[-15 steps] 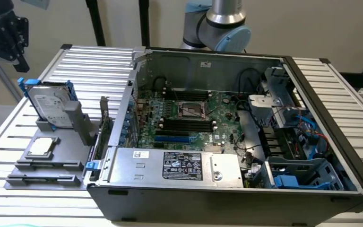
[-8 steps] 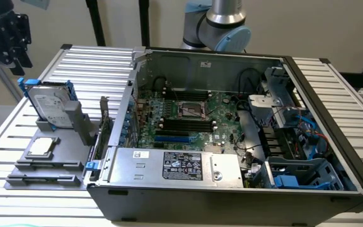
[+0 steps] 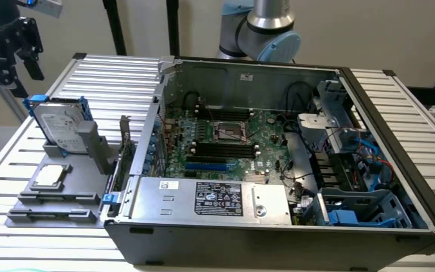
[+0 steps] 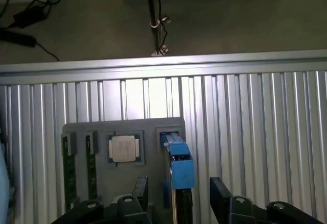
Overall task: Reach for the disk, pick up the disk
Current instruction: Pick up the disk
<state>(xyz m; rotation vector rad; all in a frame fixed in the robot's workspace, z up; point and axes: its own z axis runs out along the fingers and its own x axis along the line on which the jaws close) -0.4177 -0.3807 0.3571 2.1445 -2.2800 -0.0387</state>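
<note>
Blue-framed and silver, the disk stands on edge in a grey holder at the exterior view's left, on the slatted metal table beside the open computer case. Up in the frame's upper left hangs the black gripper, well clear above the disk, jaws spread wide. In the wrist view its fingers sit either side of the disk's edge, touching nothing.

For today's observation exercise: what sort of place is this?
Likely a robotics lab bench for computer assembly: an open computer case, a hard drive standing in a grey fixture, and a robot arm.
</note>
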